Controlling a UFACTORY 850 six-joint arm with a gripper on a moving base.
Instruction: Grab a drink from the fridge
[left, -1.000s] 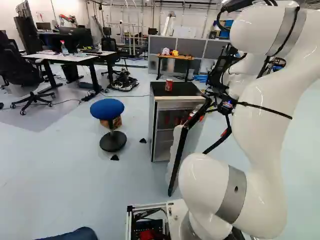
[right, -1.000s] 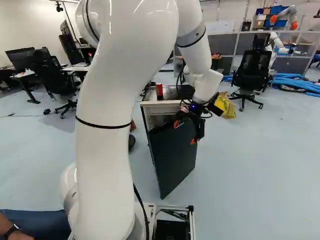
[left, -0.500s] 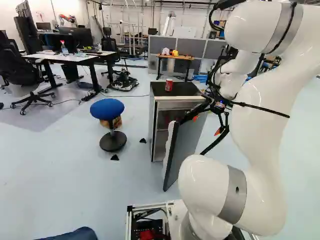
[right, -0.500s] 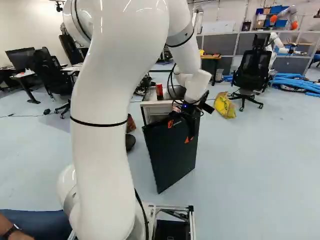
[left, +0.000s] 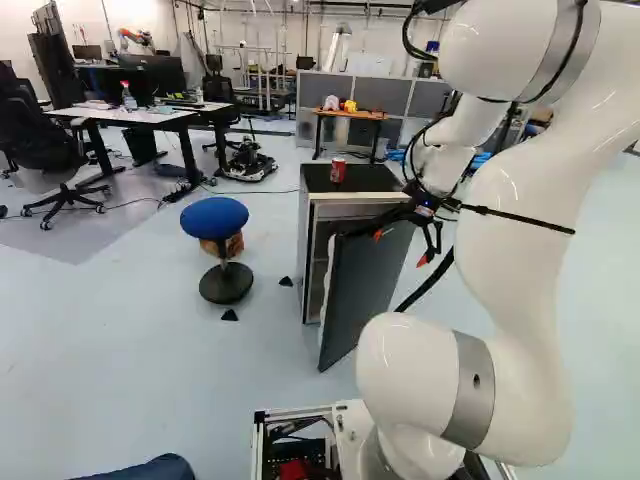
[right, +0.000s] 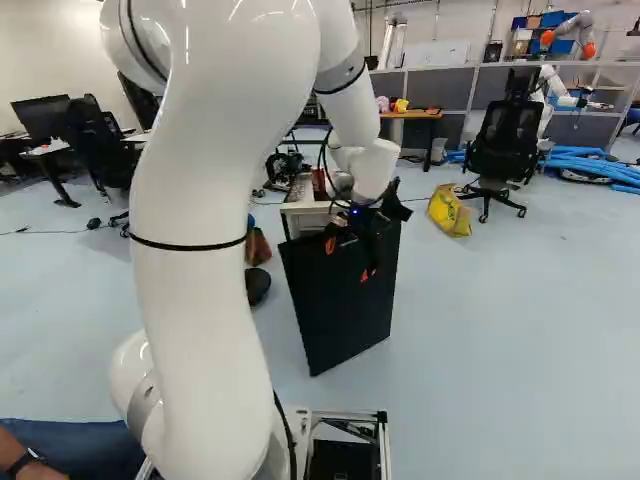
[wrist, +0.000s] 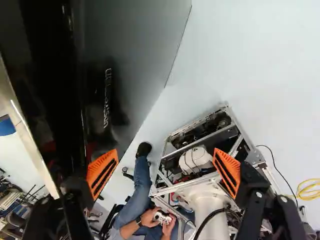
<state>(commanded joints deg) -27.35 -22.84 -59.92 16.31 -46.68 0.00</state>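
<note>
Black, orange-padded gripper (wrist: 165, 161) is wide open, empty; finger bumping the flat dark-grey fridge door (left: 361, 290) could swing it shut.

Here's your arm (left: 520, 240), arching high, its wrist (right: 372, 172) right above the pincer (left: 400, 248); the pincer angles downward, back toward your base (wrist: 200, 160), two fingers (wrist: 252, 186) spread wide, orange pads (wrist: 102, 172) well apart!
</note>
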